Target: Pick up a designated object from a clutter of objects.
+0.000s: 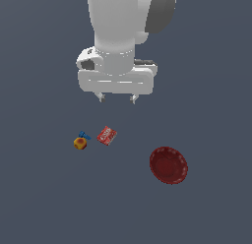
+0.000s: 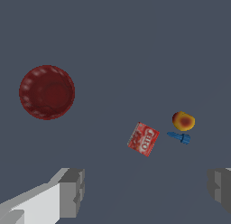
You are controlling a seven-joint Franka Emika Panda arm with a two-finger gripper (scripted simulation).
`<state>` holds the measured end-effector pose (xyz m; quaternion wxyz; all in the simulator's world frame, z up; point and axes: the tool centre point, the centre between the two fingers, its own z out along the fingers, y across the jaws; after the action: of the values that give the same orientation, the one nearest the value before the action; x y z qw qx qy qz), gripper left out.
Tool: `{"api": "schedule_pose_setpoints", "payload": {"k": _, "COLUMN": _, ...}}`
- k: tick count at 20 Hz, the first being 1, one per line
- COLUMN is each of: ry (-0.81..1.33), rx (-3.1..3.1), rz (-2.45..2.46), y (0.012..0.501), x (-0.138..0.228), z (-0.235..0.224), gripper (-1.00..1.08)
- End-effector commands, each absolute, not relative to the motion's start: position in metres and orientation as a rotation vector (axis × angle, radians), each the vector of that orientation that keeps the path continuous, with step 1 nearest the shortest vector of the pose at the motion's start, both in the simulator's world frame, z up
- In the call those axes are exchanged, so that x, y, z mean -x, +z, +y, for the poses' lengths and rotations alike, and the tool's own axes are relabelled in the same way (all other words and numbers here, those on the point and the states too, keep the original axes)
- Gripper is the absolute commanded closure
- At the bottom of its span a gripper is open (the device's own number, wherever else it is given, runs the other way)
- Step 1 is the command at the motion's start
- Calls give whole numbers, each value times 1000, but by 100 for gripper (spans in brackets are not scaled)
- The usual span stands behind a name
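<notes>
The small flat red box [image 1: 107, 135] with white lettering lies on the grey floor; it also shows in the wrist view [image 2: 143, 139]. My gripper [image 1: 117, 98] hangs open and empty well above the floor, above and slightly to the exterior view's right of the box. In the wrist view the gripper [image 2: 146, 191] shows wide apart fingertips [image 2: 72, 191], clear of the box. An orange-yellow round fruit [image 1: 80, 143] and a tiny blue piece [image 1: 84, 136] lie just to the exterior view's left of the box, also in the wrist view as fruit [image 2: 183, 121] and blue piece [image 2: 180, 137].
A dark red scalloped bowl [image 1: 169, 165] sits to the exterior view's right of the box, apart from it; it also shows in the wrist view [image 2: 47, 92]. The floor is a plain grey surface.
</notes>
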<state>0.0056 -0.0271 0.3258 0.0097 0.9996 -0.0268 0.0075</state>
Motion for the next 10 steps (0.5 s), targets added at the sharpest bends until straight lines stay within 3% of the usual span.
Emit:
{"api": "schedule_pose_setpoints", "payload": {"k": 1, "ry": 23, "rx": -3121, "rz": -84, "y": 326, "x": -6, "z": -27, "gripper": -92}}
{"api": "schedule_pose_setpoints", "payload": {"k": 10, "ry": 24, "rx": -3121, "rz": -1, "y": 334, "x": -2, "z": -20, "gripper": -92}}
